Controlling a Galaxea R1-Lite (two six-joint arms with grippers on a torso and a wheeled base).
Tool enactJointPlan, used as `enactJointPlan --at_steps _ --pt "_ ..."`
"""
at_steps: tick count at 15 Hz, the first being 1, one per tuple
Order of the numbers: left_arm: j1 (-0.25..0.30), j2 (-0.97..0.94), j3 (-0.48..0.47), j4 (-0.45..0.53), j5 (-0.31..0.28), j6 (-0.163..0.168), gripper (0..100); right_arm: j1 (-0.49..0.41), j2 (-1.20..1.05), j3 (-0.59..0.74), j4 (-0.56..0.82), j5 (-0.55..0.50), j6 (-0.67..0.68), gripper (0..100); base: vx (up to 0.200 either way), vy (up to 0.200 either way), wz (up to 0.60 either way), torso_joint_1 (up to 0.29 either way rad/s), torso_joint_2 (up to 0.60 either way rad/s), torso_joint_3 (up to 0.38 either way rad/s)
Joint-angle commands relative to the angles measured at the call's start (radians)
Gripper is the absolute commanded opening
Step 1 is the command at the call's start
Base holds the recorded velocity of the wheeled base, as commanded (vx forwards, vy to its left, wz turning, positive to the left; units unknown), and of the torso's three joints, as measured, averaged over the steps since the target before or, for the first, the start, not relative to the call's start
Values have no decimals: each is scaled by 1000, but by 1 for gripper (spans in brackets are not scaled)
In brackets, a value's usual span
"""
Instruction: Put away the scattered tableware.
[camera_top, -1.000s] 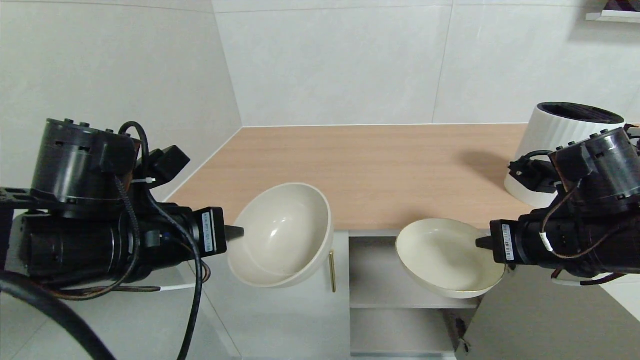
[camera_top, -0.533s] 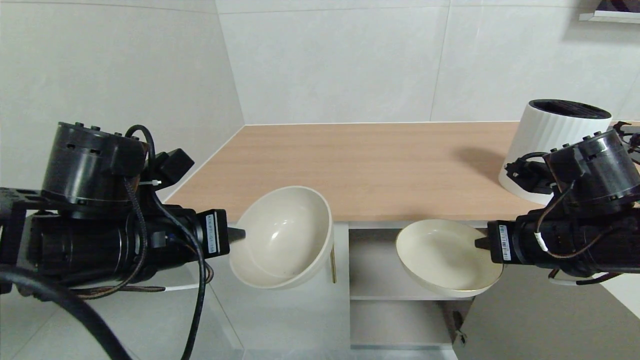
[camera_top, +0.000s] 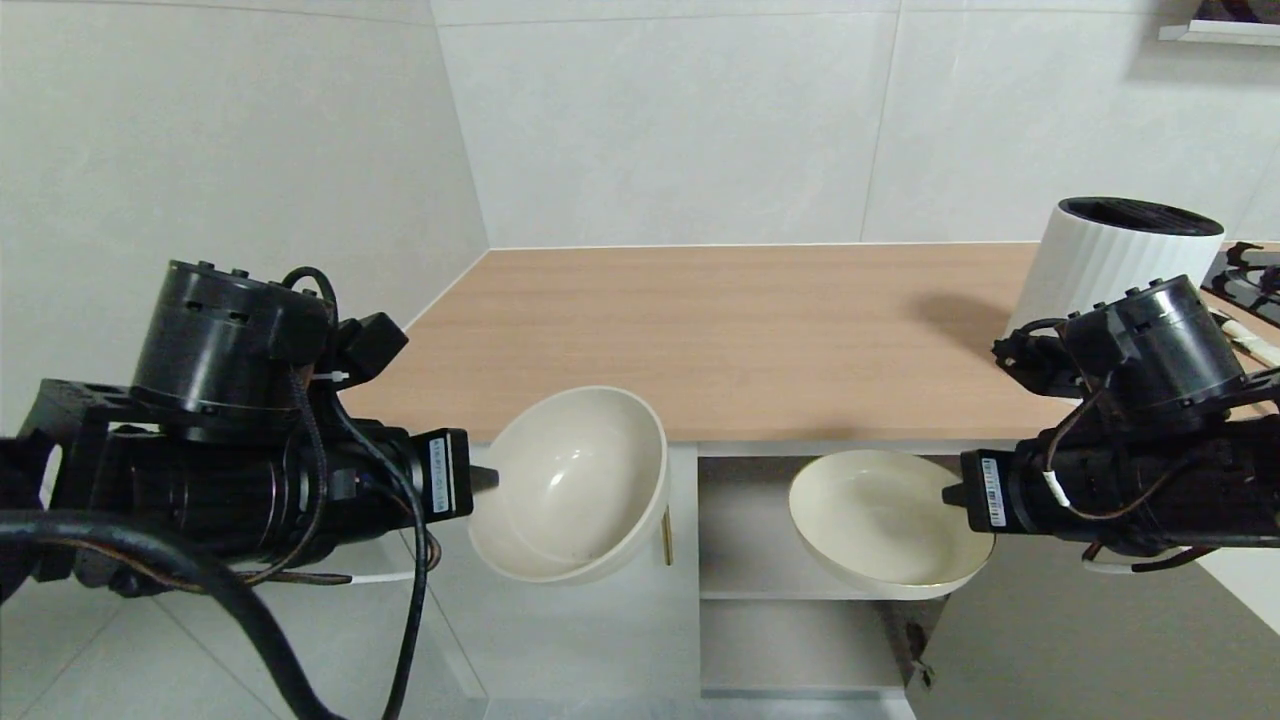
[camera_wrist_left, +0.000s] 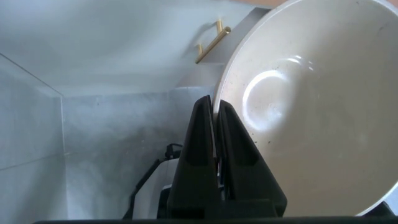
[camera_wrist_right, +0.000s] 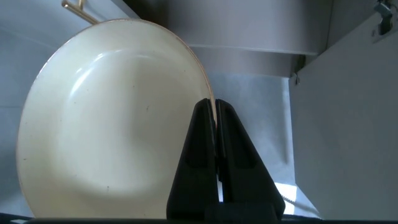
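Observation:
My left gripper (camera_top: 486, 479) is shut on the rim of a deep cream bowl (camera_top: 572, 484), held in the air in front of the counter's front edge; the left wrist view shows its fingers (camera_wrist_left: 202, 134) pinching the bowl's (camera_wrist_left: 311, 99) rim. My right gripper (camera_top: 950, 492) is shut on the rim of a shallow cream plate (camera_top: 880, 520), held level in front of the open cabinet (camera_top: 745, 520). In the right wrist view the gripper (camera_wrist_right: 214, 115) clamps the plate's (camera_wrist_right: 112, 118) edge.
A wooden countertop (camera_top: 740, 330) runs along the tiled wall. A white ribbed container (camera_top: 1125, 250) stands at its right end, with a stove edge (camera_top: 1245, 265) beyond. Below, the cabinet has a shelf (camera_top: 800, 593), an open door (camera_top: 1080, 640) at right and a gold handle (camera_top: 666, 535).
The head camera has shifted. Both arms have moved a little lower and inward with their dishes still held; the plate now sits before the cabinet opening.

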Motion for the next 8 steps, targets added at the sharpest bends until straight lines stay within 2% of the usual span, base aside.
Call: enactJointPlan --at_steps 1,8 --pt "0 15 0 0 1 0 0 0 15 0 1 0 1 0 0 0 0 -105 266 144" --pt "0 18 6 -1 1 0 0 0 24 0 -1 0 1 0 0 0 0 -176 447 262"
